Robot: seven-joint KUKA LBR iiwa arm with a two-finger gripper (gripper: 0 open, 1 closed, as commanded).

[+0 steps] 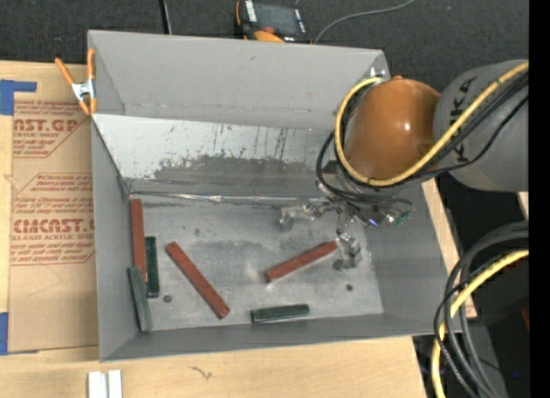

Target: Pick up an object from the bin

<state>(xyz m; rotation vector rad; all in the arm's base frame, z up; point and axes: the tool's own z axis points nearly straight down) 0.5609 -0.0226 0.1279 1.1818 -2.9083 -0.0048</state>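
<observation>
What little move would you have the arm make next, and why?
Probably shift the gripper slightly toward the middle of the red stick beneath it: it sits over that stick's very tip, where a grip might slip off.

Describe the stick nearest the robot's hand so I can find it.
In the grey bin, look right, under the gripper. A red stick lies there, its right end at the gripper. The other two red sticks lie further left.
</observation>
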